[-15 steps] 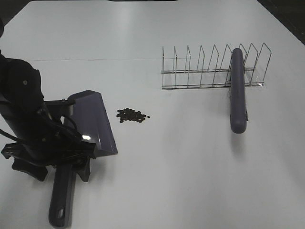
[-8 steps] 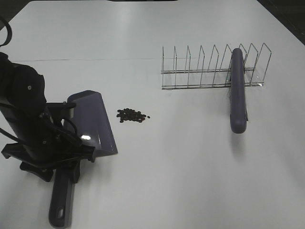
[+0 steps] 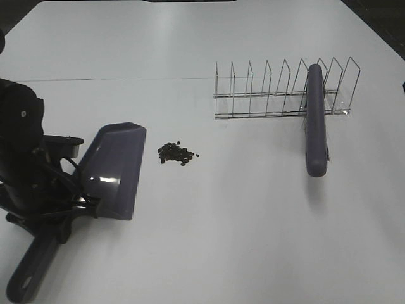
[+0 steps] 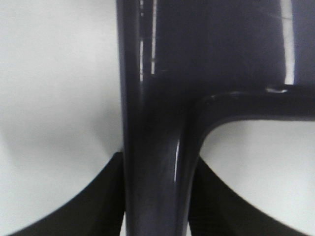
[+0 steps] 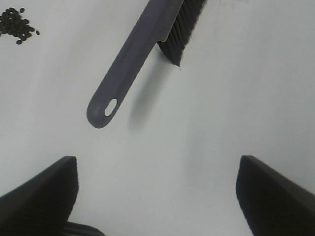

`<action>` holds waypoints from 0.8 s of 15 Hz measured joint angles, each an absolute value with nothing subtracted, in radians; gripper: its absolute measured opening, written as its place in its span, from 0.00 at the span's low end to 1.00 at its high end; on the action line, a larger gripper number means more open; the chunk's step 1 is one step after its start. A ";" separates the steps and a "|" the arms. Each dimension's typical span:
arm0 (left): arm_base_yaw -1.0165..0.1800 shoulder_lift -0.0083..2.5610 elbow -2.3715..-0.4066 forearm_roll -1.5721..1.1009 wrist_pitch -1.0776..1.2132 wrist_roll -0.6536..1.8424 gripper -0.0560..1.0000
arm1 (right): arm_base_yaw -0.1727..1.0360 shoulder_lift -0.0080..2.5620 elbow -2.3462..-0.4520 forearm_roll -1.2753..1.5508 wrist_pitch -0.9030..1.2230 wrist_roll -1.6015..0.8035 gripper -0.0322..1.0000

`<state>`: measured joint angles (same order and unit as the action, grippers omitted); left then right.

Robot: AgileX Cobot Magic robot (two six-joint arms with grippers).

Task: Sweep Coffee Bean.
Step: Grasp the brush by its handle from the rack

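Observation:
The coffee beans (image 3: pixel 177 152) lie in a small dark patch on the white table; they also show in the right wrist view (image 5: pixel 17 23). The purple dustpan (image 3: pixel 112 170) lies just left of them, its handle (image 3: pixel 30 273) pointing to the front left. My left gripper (image 3: pixel 60 218) is shut on the dustpan handle (image 4: pixel 152 147), with the dark fingers (image 4: pixel 98 201) on either side. The purple brush (image 3: pixel 314 120) leans in the wire rack, bristles down. My right gripper (image 5: pixel 156 164) is open and empty, above the table short of the brush handle (image 5: pixel 130 64).
A wire dish rack (image 3: pixel 278 88) stands at the back right with the brush resting in it. The left arm's black body (image 3: pixel 22 152) covers the table's left edge.
My left arm has moved left and turned the dustpan: the handle swung toward the front left and the scoop now angles to the right. Some beans have shifted slightly; the brush has not moved.

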<state>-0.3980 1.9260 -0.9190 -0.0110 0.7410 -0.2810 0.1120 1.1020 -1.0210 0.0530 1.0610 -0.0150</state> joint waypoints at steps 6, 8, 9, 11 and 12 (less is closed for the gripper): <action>-0.246 1.926 -0.919 0.040 0.765 -0.128 0.36 | 0.112 1.210 -1.148 0.142 1.087 -0.014 0.77; -0.246 1.926 -0.921 0.044 0.741 -0.094 0.36 | 0.112 1.268 -1.192 0.150 1.116 -0.014 0.76; -0.246 1.926 -0.928 0.052 0.740 -0.087 0.36 | 0.112 1.309 -1.223 0.153 1.147 -0.013 0.76; -0.246 1.932 -0.956 0.077 0.725 -0.083 0.36 | 0.112 1.371 -1.273 0.153 1.200 -0.006 0.75; -0.246 1.940 -1.016 0.102 0.724 -0.070 0.36 | 0.112 1.457 -1.345 0.153 1.215 0.010 0.74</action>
